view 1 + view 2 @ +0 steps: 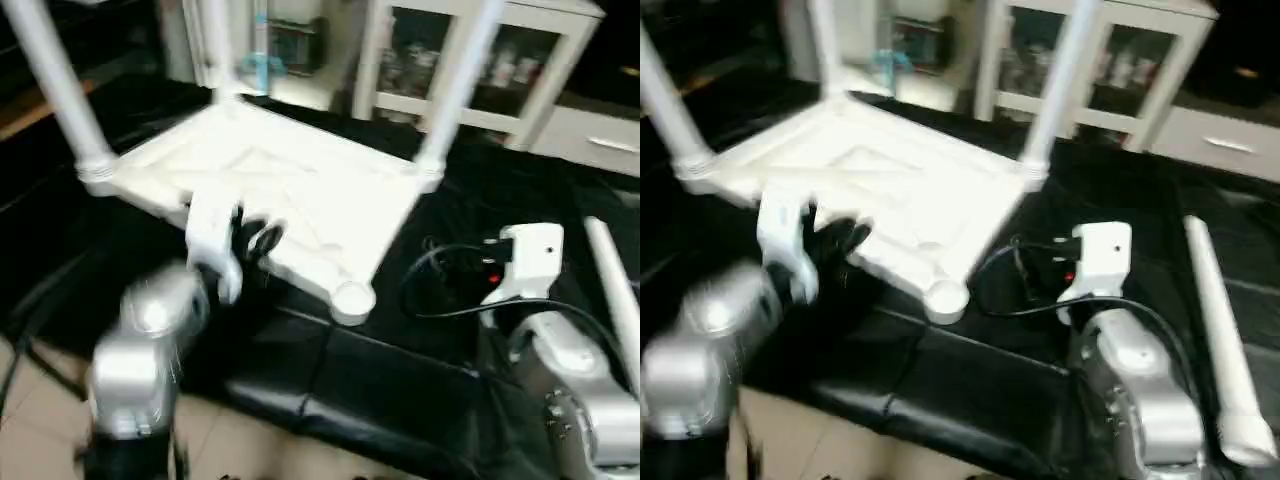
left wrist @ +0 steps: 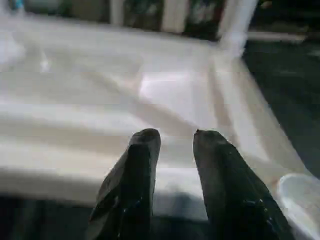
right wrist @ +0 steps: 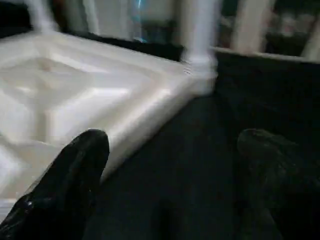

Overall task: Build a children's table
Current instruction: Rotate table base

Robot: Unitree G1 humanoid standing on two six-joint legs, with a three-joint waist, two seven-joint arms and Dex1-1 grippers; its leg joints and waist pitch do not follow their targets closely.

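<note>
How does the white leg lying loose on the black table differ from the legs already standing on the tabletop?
The loose leg lies flat on the black cloth, apart from the upside-down tabletop; the fitted legs stand upright in its corner sockets. The loose leg rests beside the right arm; the fitted ones rise at the far corners. All are white tapered tubes.

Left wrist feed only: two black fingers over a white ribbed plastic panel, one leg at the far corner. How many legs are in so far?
Observer: Three. The white tapered tube legs stand up from the upturned white plastic table top; the near corner socket is empty.
Operator: Where's the fourth?
Observer: The fourth leg lies loose on the black cloth, on the robot's right, next to the right arm. The right gripper is wide open with nothing in it.
</note>
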